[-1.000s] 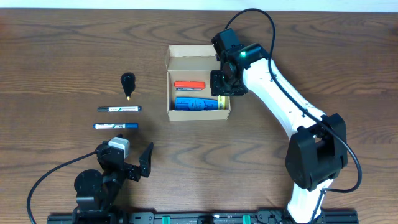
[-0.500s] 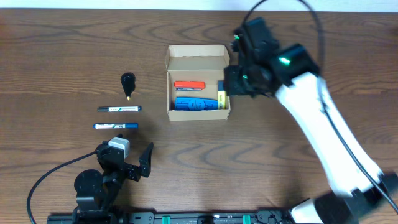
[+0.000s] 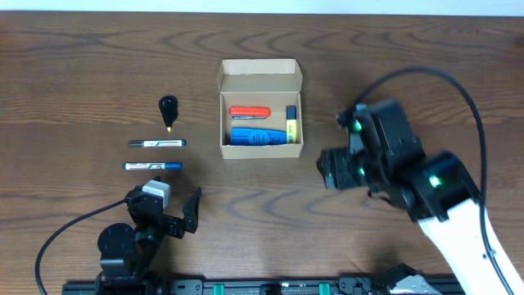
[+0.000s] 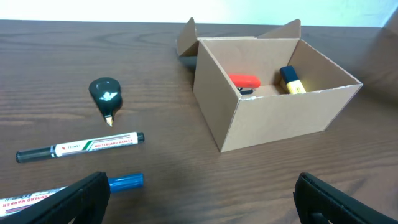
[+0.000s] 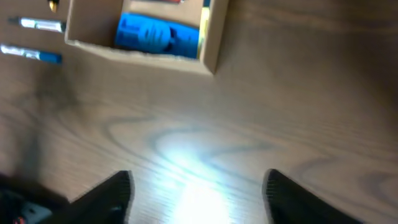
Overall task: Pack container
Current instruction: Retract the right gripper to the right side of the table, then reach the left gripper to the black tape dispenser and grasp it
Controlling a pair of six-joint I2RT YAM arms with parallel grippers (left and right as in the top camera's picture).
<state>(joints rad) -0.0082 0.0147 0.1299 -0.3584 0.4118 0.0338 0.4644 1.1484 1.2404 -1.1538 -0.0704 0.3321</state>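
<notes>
The left fingers (image 4: 74,198) are spread wide and low over the bench (image 4: 186,186), with nothing between them. Ahead of them, on the right-hand finger's side, stands the container (image 4: 280,121), its flap lid thrown back and its top open. Inside I can see a red item (image 4: 244,81) and a yellow highlighter (image 4: 291,79). Ahead of the other finger lies a black-capped marker (image 4: 81,147), with a blue marker (image 4: 124,182) close by that finger's tip and a small black gold-tipped object (image 4: 104,93) farther out. The right fingers (image 5: 109,198) are likewise apart and hold nothing, hovering over bare wood. The container sits well ahead of them, off toward the finger at the left of that wrist's view, with a blue item (image 5: 158,36) lying along its near wall.
</notes>
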